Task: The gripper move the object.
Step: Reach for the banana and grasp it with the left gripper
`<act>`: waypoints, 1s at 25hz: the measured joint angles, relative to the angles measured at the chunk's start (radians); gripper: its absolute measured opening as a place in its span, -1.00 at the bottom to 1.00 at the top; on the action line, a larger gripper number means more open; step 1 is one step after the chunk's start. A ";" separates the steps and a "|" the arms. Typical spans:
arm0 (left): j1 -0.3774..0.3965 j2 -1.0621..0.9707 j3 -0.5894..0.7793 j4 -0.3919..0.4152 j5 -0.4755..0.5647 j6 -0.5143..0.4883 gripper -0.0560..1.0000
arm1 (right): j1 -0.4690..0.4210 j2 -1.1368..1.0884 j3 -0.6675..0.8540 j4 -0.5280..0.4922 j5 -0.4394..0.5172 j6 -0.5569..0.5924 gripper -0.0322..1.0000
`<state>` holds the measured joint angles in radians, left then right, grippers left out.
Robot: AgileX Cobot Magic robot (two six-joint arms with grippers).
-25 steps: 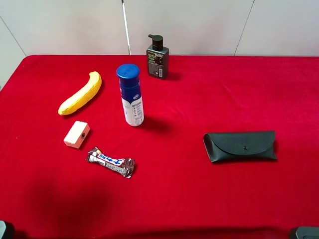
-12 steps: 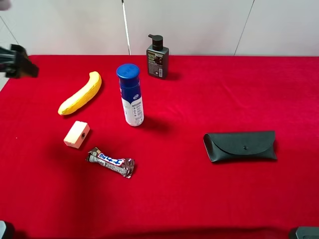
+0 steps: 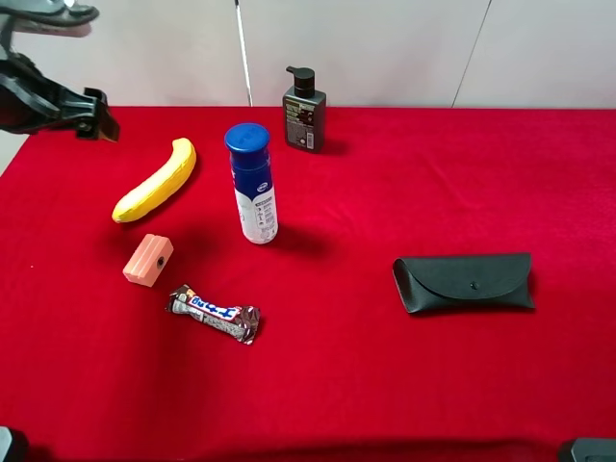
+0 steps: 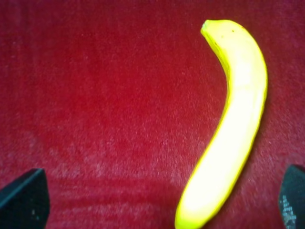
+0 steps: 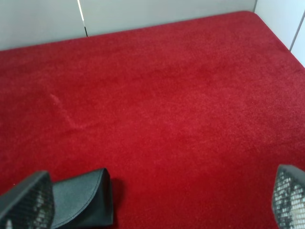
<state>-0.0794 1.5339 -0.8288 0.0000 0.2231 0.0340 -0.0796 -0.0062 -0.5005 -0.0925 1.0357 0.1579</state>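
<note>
The task has barely begun. The banana lies flat and untouched on the red bench, in its far-left part. Its long axis slants from the far edge toward the left edge. Nothing has lifted or shifted it, as far as the pictures show, so the grasp, the carry and the set-down are all left to do.

The left claw hangs over the far-left corner of the bench. It is near the banana's far tip but clear of it, and it looks raised off the cloth. Its jaws stand wide apart and hold nothing. In the left wrist view the banana fills the space ahead of the claw. It runs lengthwise away from the camera between the two black fingertips, and it sits much closer to one tip than to the other. The fruit is therefore inside the open span but off centre. I judge that a small sideways correction and a descent come before any closing.

The right claw waits over the right side of the bench, jaws also apart and empty. One end of the black case lies ahead of it.

Nearest the banana are the blue-capped bottle, toward the bench's middle, and the small block, toward the near edge. Both stand apart from it.
</note>
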 joint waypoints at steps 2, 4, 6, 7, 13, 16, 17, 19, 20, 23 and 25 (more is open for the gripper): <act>0.000 0.039 -0.014 0.000 -0.019 0.000 0.91 | 0.000 0.000 0.000 0.000 0.000 0.000 0.41; 0.000 0.077 -0.019 0.000 -0.050 0.000 0.91 | 0.000 -0.001 0.000 0.000 0.000 0.000 0.41; 0.000 0.108 -0.020 0.000 -0.096 0.000 0.91 | 0.000 -0.001 0.000 0.000 0.000 0.000 0.41; 0.000 0.124 -0.020 0.000 -0.119 0.000 0.91 | 0.000 -0.001 0.000 0.000 0.000 0.000 0.41; -0.030 0.187 -0.023 0.000 -0.223 0.000 0.91 | 0.000 -0.001 0.000 0.000 0.000 0.000 0.41; -0.051 0.212 -0.025 0.000 -0.259 0.000 0.91 | 0.000 -0.001 0.000 0.000 0.000 0.000 0.41; -0.057 0.220 -0.026 0.000 -0.264 0.000 0.91 | 0.000 -0.001 0.000 0.000 0.000 0.000 0.41; -0.073 0.235 -0.026 0.000 -0.275 0.000 0.91 | 0.000 -0.001 0.000 0.000 0.000 0.000 0.41; -0.081 0.240 -0.026 0.000 -0.280 0.000 0.91 | 0.000 -0.001 0.000 0.000 0.000 0.000 0.41; -0.111 0.269 -0.027 0.000 -0.291 0.000 0.91 | 0.000 -0.001 0.000 0.000 0.000 0.000 0.41; -0.129 0.295 -0.029 0.000 -0.294 0.000 0.91 | 0.000 -0.001 0.000 0.000 0.000 0.000 0.41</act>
<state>-0.2081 1.8290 -0.8573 0.0000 -0.0713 0.0340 -0.0796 -0.0069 -0.5005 -0.0925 1.0357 0.1579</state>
